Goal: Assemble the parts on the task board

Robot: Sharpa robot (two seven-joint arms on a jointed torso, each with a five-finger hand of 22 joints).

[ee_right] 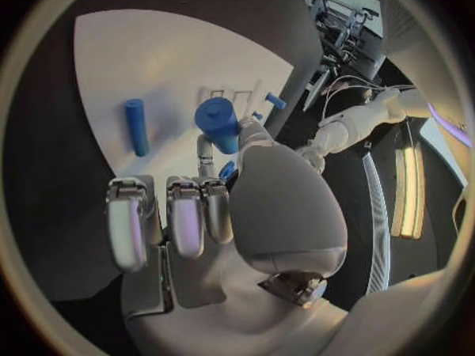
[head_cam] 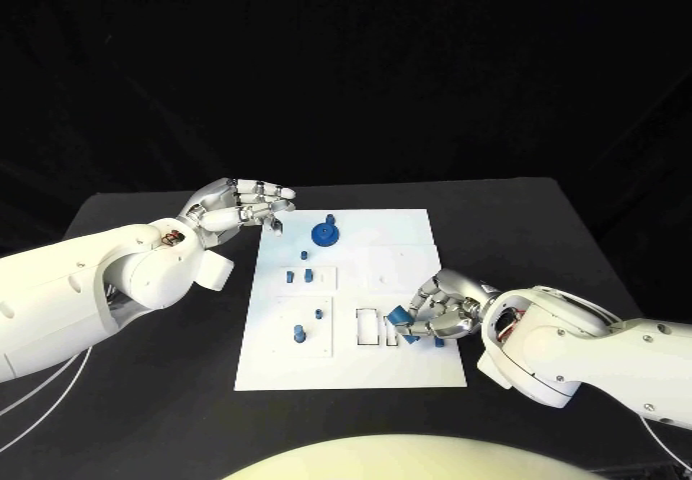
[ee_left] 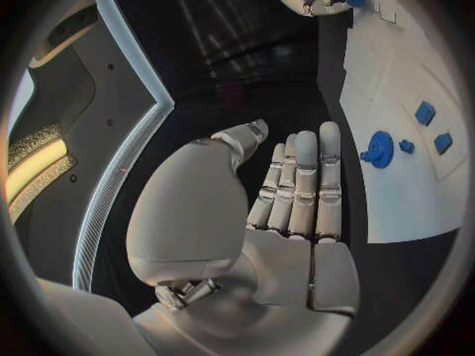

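Black table [head_cam: 159, 400] carries the white task board [head_cam: 353, 340] at centre. Left hand [head_cam: 238, 207] sits above the table just off the board's far left corner, fingers straight and apart, holding nothing. Right hand [head_cam: 440, 312] rests over the board's near right area, fingers curled around a small blue part [head_cam: 408, 318] beside the slots. A round blue part [head_cam: 327, 234] stands near the board's far edge; small blue pegs [head_cam: 299, 275] stand at mid-left.

Task board [head_cam: 378, 372] lying mid-table [head_cam: 144, 420].
Round knob [head_cam: 327, 234] at its far end; small parts [head_cam: 300, 333] left; slots [head_cam: 366, 326] nearer, apparently empty.
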